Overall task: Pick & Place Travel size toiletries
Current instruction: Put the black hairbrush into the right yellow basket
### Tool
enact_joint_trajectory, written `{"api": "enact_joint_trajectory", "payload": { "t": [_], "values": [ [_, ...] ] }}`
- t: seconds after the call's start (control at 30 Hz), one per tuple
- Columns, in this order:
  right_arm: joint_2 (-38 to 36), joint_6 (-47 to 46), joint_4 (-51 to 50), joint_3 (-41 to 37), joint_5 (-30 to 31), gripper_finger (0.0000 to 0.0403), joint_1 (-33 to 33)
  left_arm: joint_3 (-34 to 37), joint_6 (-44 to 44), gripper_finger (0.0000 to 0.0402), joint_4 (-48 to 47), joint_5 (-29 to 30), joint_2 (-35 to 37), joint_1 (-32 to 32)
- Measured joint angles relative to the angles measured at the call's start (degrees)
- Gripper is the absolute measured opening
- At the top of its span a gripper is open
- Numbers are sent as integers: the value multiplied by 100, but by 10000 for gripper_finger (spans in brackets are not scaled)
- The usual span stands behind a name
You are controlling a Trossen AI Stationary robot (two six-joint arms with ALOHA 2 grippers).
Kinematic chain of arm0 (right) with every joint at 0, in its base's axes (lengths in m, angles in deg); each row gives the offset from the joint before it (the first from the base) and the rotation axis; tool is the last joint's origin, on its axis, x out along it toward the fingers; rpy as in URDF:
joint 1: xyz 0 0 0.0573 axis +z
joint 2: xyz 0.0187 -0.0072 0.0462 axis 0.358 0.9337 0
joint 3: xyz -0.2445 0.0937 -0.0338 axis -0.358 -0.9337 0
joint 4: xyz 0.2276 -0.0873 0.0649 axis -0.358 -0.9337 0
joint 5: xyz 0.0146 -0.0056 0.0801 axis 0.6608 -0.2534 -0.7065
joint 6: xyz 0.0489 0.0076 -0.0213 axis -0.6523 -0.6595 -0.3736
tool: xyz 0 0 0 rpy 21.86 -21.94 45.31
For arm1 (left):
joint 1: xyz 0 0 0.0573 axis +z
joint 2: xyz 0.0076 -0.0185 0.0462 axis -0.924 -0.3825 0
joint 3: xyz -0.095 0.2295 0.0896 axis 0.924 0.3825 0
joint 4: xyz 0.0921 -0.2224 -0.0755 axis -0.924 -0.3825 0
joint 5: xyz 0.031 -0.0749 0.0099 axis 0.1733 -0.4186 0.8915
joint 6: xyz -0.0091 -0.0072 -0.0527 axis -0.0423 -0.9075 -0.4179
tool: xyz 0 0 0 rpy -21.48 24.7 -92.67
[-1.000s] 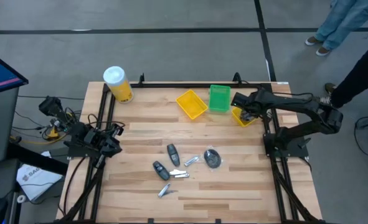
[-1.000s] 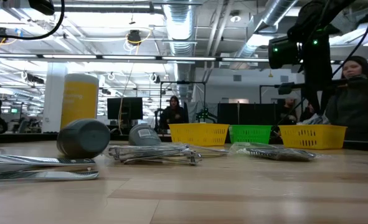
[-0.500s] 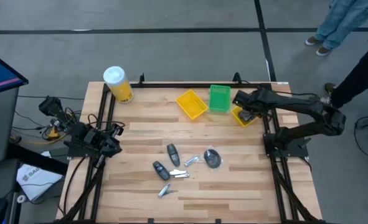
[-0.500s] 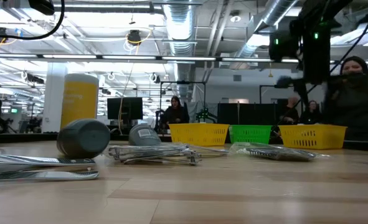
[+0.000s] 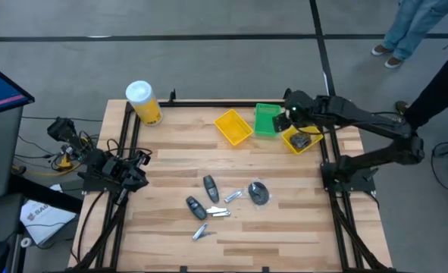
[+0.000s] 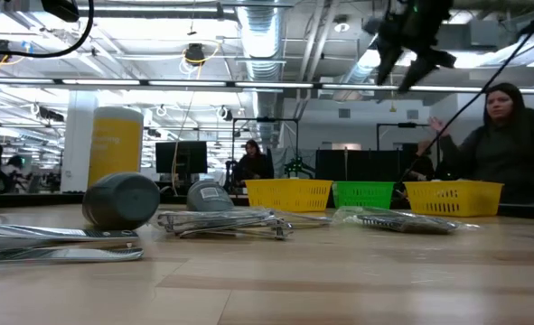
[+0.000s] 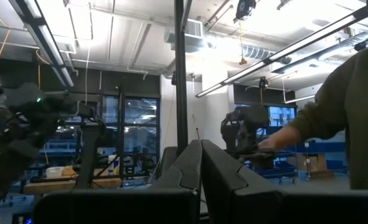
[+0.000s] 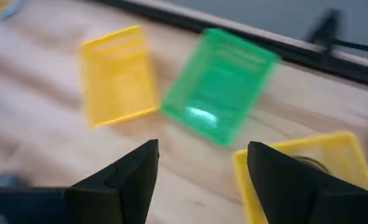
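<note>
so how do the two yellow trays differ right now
The yellow tray by the right arm holds a dark item; the other yellow tray looks empty. The first sits right of the green tray, the second left of it. Both are small slotted plastic trays.

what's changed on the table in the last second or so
The right end effector has lifted off the right-hand yellow tray, open and empty, leaving a dark item in it. The left end effector stays parked, and the toiletries on the table haven't moved.
</note>
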Motion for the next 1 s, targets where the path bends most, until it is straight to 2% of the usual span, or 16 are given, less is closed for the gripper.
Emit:
{"api": "enact_joint_trajectory", "payload": {
  "t": [0.2, 0.47, 0.67, 0.87, 1.0],
  "values": [
    [595, 340, -20, 444, -562, 240, 807, 2, 4, 0, 1, 0, 0, 0],
    [1705, 307, -125, 522, -694, 273, 1695, 1, 7, 0, 0, 2, -1, 0],
    [2638, 686, 24, 521, -1043, 291, 2087, 0, 9, 0, 0, 2, 0, 0],
    [3356, 833, 288, 521, -1073, 292, 2338, 2, 9, 0, -2, 2, 0, 0],
    [3676, 934, 676, 524, -1446, 292, 2444, 0, 9, 0, -2, 2, 0, 0]
  ]
}}
